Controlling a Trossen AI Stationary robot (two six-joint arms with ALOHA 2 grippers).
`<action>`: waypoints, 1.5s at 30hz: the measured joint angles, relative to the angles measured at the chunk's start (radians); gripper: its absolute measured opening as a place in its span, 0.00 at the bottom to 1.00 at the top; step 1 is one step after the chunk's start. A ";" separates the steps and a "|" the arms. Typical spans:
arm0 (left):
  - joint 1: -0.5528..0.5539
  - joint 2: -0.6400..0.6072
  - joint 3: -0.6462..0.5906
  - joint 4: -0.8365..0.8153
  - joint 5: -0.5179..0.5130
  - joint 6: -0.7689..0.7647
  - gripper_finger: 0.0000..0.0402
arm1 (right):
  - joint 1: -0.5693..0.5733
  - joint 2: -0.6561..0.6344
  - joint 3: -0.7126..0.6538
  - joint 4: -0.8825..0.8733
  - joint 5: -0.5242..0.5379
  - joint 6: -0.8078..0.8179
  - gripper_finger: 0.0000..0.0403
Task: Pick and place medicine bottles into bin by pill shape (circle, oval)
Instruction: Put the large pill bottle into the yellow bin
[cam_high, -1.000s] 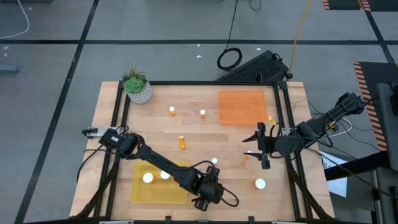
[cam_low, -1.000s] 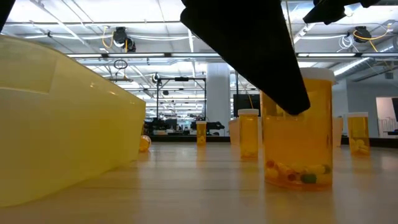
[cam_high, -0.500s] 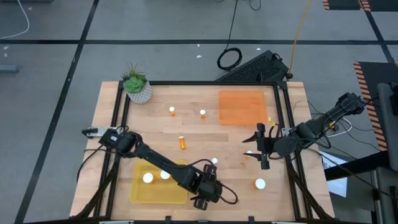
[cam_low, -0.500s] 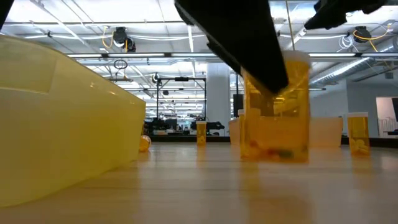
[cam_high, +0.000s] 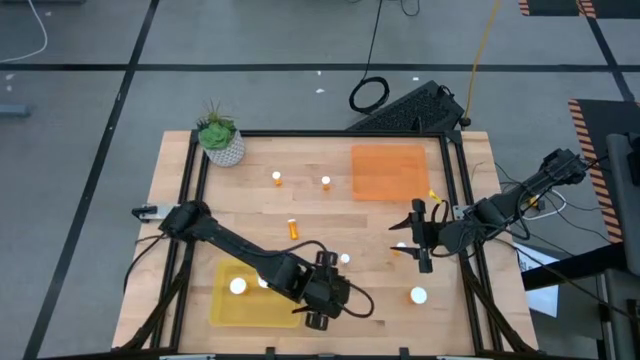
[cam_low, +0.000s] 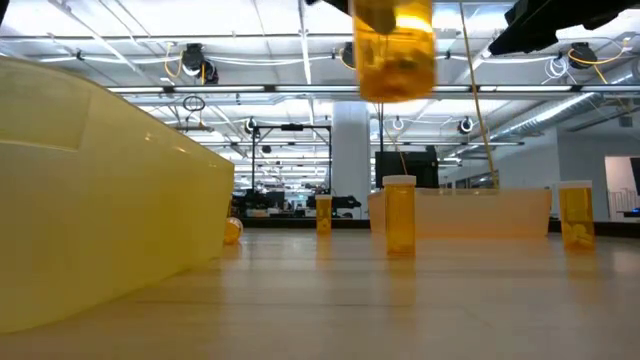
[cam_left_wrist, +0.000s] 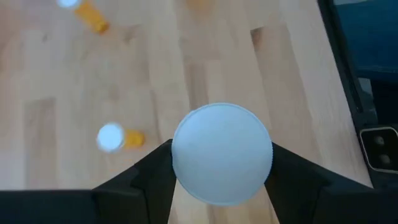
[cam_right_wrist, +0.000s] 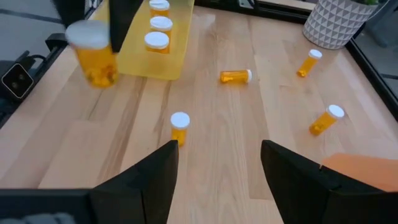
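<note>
A wide-capped bottle (cam_left_wrist: 222, 154) is clamped between the fingers of the left pincer (cam_high: 322, 290), lifted clear of the counter (cam_high: 320, 215) near its front edge, just right of the yellow tray (cam_high: 228, 305). In the low view it hangs high, pills visible through its orange wall. Three capped bottles (cam_right_wrist: 157, 41) stand inside the yellow tray. Another upright bottle (cam_high: 344, 260) stands just beyond the pincer, one (cam_high: 293, 228) lies on its side mid-counter. The orange tray (cam_high: 390, 172) sits at the far right. The right pincer (cam_high: 423, 240) hovers with fingers spread, holding nothing, near the right edge.
</note>
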 joint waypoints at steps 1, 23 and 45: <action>-0.002 -0.013 0.000 -0.019 -0.008 -0.016 0.53 | 0.000 0.000 0.000 0.007 0.000 -0.004 0.55; -0.170 -0.101 0.000 -0.418 -0.122 -0.368 0.55 | 0.000 0.000 0.000 0.076 0.003 -0.110 0.55; -0.377 -0.101 -0.057 -0.639 -0.219 -0.752 0.56 | 0.000 0.000 0.000 0.077 0.001 -0.092 0.55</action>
